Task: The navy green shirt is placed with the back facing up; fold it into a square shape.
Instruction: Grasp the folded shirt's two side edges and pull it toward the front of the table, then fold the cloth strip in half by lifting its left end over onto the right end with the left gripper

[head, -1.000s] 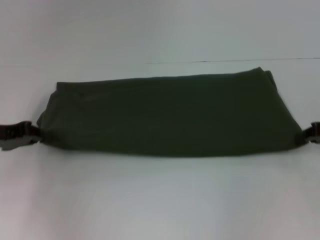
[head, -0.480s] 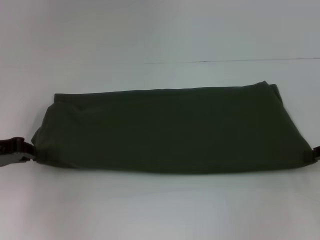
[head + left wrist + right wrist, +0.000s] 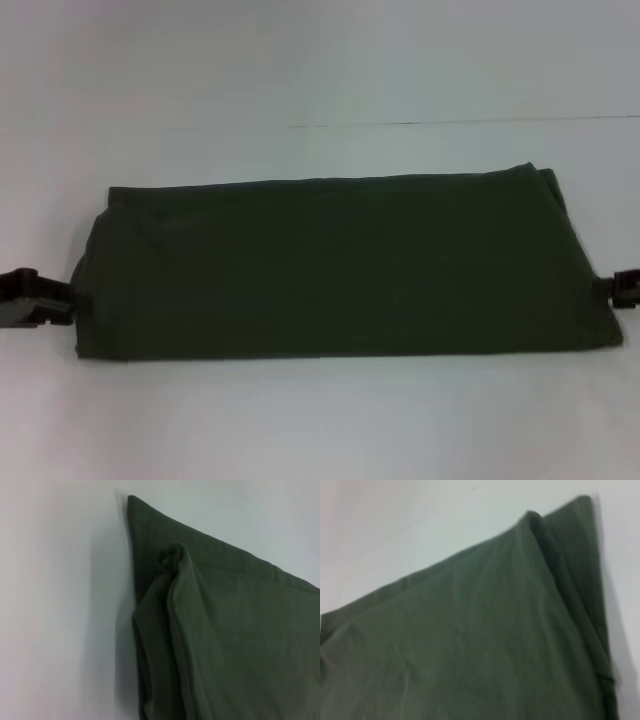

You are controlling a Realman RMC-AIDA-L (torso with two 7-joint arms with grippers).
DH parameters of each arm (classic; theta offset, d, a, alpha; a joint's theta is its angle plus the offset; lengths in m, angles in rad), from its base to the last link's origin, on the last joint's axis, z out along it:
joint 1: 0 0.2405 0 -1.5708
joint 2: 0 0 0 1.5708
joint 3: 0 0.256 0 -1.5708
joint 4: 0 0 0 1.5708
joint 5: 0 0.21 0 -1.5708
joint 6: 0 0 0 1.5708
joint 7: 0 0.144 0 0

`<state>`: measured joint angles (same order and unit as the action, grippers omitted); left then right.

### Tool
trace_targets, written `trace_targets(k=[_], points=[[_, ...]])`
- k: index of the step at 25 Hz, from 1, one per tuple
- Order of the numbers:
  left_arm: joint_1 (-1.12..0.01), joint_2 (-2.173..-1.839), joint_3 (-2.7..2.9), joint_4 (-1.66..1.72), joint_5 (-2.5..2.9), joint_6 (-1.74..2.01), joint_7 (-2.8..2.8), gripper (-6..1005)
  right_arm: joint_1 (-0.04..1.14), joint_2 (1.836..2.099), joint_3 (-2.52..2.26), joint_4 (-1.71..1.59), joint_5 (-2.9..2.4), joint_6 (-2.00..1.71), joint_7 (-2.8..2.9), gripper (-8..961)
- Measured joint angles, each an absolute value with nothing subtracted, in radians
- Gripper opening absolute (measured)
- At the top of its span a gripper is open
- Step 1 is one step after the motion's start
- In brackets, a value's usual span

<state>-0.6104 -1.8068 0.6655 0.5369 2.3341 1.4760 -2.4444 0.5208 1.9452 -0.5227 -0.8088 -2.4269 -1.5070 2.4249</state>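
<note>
- The navy green shirt [image 3: 340,265] lies folded into a wide band across the middle of the white worktop [image 3: 320,420], plain side up.
- The left end effector [image 3: 38,298] sits at the band's left end, just beside the cloth.
- The right end effector [image 3: 625,287] sits at the right end.
- Whether either is open or gripping cloth cannot be told.
- Both wrist views show layered folds at the ends.

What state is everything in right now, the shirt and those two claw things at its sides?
Shirt: folded into a long band, plain side up, lying across the table.
Left gripper: at the shirt's left end.
Right gripper: at the shirt's right end.
</note>
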Motion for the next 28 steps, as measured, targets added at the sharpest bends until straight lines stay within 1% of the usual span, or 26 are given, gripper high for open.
trace_targets(k=[3,4,6,7,9,11,14,15,18,21,23,28], points=[[-0.613,-1.797,0.637,0.545,2.334,1.488,-2.445,313,0.529,1.924,-0.518,-0.813,-2.385,-1.538,2.423,298],[-0.613,-1.797,0.637,0.545,2.334,1.488,-2.445,363,0.530,1.913,-0.517,-0.814,-2.365,-1.551,2.423,331],[-0.614,-1.783,0.557,0.569,2.327,1.518,-2.440,462,0.532,1.891,-0.514,-0.817,-2.325,-1.567,2.423,395],[-0.614,-1.783,0.551,0.571,2.326,1.521,-2.439,511,0.532,1.881,-0.509,-0.817,-2.298,-1.572,2.419,428],[-0.614,-1.776,0.490,0.585,2.324,1.534,-2.435,554,0.534,1.863,-0.495,-0.811,-2.238,-1.574,2.395,493],[-0.615,-1.775,0.468,0.587,2.323,1.539,-2.438,598,0.538,1.854,-0.482,-0.786,-2.170,-1.574,2.351,568],[-0.616,-1.782,0.459,0.580,2.326,1.536,-2.463,662,0.555,1.842,-0.479,-0.712,-2.098,-1.576,2.266,696],[-0.616,-1.784,0.460,0.576,2.329,1.531,-2.478,684,0.572,1.834,-0.481,-0.665,-2.084,-1.582,2.209,739],[-0.617,-1.787,0.480,0.563,2.333,1.512,-2.534,749,0.588,1.830,-0.482,-0.631,-2.083,-1.593,2.147,803],[-0.617,-1.781,0.508,0.548,2.343,1.505,-2.590,868,0.601,1.830,-0.487,-0.614,-2.086,-1.602,2.096,868],[-0.616,-1.777,0.519,0.539,2.361,1.505,-2.629,947,0.606,1.827,-0.494,-0.611,-2.088,-1.607,2.078,868],[-0.601,-1.782,0.486,0.506,2.368,1.530,-2.691,949,0.609,1.807,-0.511,-0.611,-2.088,-1.657,2.045,868]])
